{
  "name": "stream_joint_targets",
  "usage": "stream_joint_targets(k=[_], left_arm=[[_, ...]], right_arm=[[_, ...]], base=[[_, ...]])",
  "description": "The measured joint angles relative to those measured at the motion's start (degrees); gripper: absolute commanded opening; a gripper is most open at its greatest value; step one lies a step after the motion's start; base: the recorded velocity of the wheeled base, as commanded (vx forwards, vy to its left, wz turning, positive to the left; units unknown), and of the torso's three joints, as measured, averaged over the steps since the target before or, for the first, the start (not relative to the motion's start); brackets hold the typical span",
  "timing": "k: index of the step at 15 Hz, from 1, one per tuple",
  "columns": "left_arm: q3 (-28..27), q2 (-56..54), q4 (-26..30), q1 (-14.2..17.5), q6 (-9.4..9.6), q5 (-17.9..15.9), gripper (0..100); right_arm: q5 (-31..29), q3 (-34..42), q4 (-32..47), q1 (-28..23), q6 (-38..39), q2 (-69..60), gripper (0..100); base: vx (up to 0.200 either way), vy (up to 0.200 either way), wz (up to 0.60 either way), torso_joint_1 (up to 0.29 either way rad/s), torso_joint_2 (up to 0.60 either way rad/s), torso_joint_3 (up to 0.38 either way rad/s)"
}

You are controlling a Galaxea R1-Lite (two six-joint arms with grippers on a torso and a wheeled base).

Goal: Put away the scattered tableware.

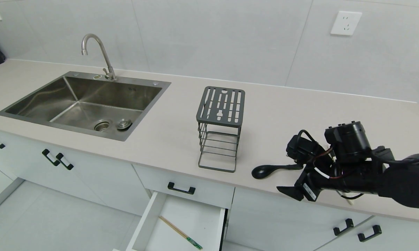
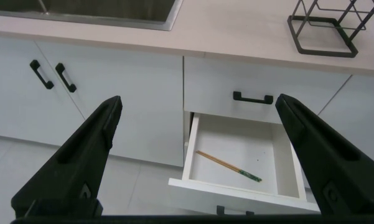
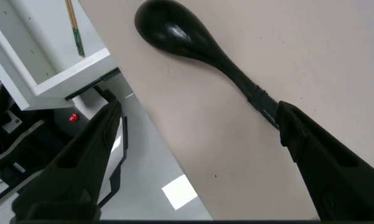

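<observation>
Lower right of the head view: your right pincer [image 3: 198,112] is spread wide, gripping nothing. The black spoon [image 1: 265,171] lies on the worktop [image 1: 282,115] just beside it. Your left pincer [image 2: 199,102], also wide open and empty, faces the open drawer [image 1: 145,223] at bottom centre, with chopsticks [image 1: 179,233] inside.

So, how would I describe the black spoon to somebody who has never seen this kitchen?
Start at the long beige countertop with the steel sink. Right of the dark grey wire rack, near the front edge, lies a glossy black round-bowled spoon. Something pale also lies loose on the countertop.
</observation>
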Motion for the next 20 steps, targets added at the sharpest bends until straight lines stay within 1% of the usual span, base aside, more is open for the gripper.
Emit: stream_joint_targets(k=[3, 6, 10, 16, 17, 20], left_arm=[[0.00, 0.00, 0.00, 0.02, 0.02, 0.00, 100], [0.00, 0.00, 0.02, 0.02, 0.02, 0.02, 100], [0.00, 0.00, 0.02, 0.02, 0.02, 0.02, 100], [0.00, 0.00, 0.02, 0.02, 0.02, 0.00, 100], [0.00, 0.00, 0.02, 0.02, 0.00, 0.00, 100], [0.00, 0.00, 0.02, 0.02, 0.02, 0.00, 100]], right_arm=[[0.38, -2.84, -0.13, -0.57, -0.02, 2.71, 100], [3.34, -5.81, -0.05, -1.07, 0.00, 6.29, 100], [5.44, -6.81, 0.13, -2.23, 0.07, 8.77, 100], [8.24, -9.81, 0.13, -2.56, 0.07, 12.69, 100], [8.46, -10.09, 0.00, -2.60, 0.02, 13.15, 0], [8.59, -10.50, -0.30, -2.56, -0.05, 13.96, 0]], base=[[0.000, 0.000, 0.00, 0.000, 0.00, 0.000], [0.000, 0.000, 0.00, 0.000, 0.00, 0.000], [0.000, 0.000, 0.00, 0.000, 0.00, 0.000], [0.000, 0.000, 0.00, 0.000, 0.00, 0.000], [0.000, 0.000, 0.00, 0.000, 0.00, 0.000], [0.000, 0.000, 0.00, 0.000, 0.00, 0.000]])
